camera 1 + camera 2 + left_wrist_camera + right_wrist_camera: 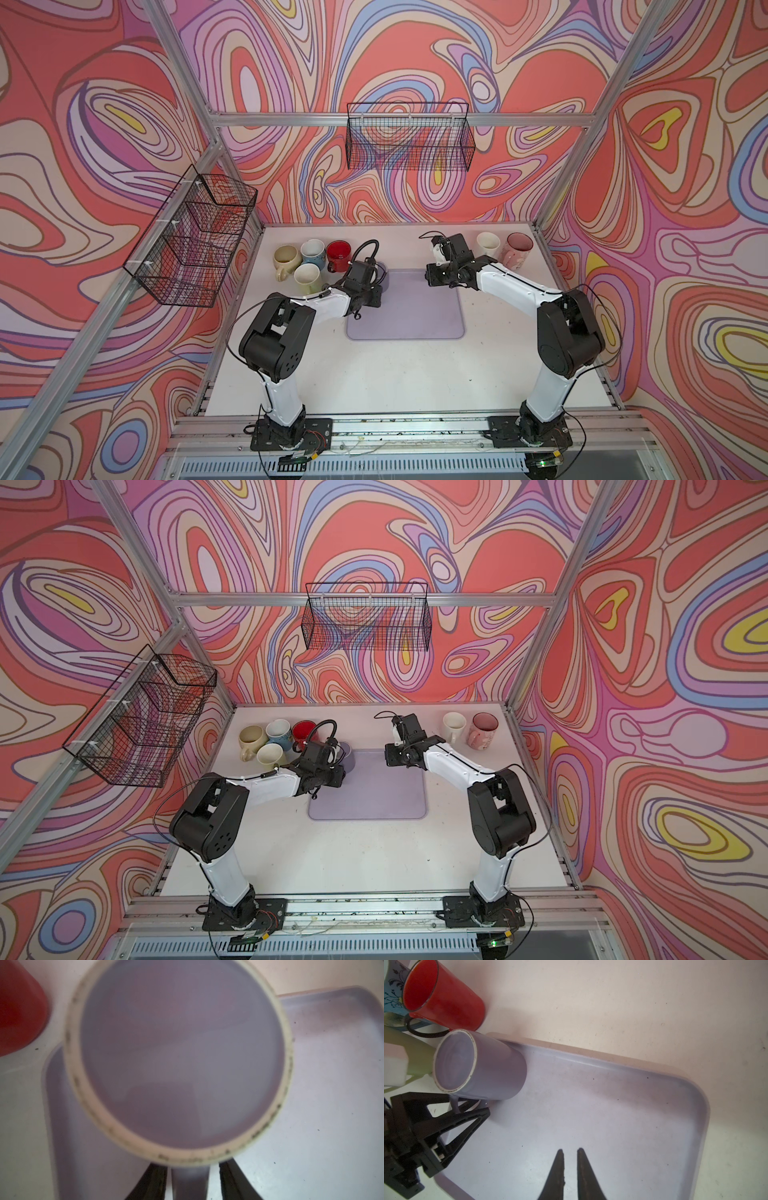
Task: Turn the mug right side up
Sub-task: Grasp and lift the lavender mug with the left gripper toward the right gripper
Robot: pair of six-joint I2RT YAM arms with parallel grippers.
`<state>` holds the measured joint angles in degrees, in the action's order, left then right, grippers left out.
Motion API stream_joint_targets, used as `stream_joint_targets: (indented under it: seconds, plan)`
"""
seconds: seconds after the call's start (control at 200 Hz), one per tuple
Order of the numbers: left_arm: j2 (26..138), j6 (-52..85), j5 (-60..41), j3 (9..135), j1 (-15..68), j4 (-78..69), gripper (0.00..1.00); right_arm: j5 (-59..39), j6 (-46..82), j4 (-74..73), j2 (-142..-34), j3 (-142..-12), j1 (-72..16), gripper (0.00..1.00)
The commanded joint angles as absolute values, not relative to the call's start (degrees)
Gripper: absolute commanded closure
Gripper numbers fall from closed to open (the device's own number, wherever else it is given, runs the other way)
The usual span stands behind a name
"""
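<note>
A lilac mug point(492, 1072) stands upside down on the back left corner of the lilac tray point(633, 1115), its flat base point(178, 1053) facing up. In both top views the left wrist hides most of the mug point(385, 279) point(351, 759). My left gripper point(191, 1167) is open and straddles the mug's handle point(190, 1184), with a thin strip of light on each side of it. My right gripper point(570, 1150) hovers over the tray's right back part, almost shut, with nothing between its fingers.
Several upright mugs crowd left of the tray: red point(340, 254), blue point(312, 250), cream point(286, 257), pale green point(307, 276). A cream mug point(488, 244) and a pink one point(518, 247) stand at the back right. Wire baskets point(409, 137) point(195, 237) hang on the walls.
</note>
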<state>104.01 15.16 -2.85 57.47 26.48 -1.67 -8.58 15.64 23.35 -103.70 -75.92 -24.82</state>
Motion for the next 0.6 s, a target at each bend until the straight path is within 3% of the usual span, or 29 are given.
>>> stream_joint_targets:
  seconds: [0.0,0.351,0.596]
  plan:
    - [104.69,14.5,-1.03,58.2,26.78,-0.48,0.69,-9.34,16.24,21.17,-102.04,-74.49,-24.54,0.87]
    - [102.58,13.97,-0.59,58.45,26.84,-0.18,1.0,-9.05,16.5,20.48,-101.87,-72.93,-24.29,0.88]
    - [97.97,13.28,-3.53,58.45,26.89,0.0,1.0,-11.03,17.53,18.85,-98.64,-69.98,-21.76,0.88]
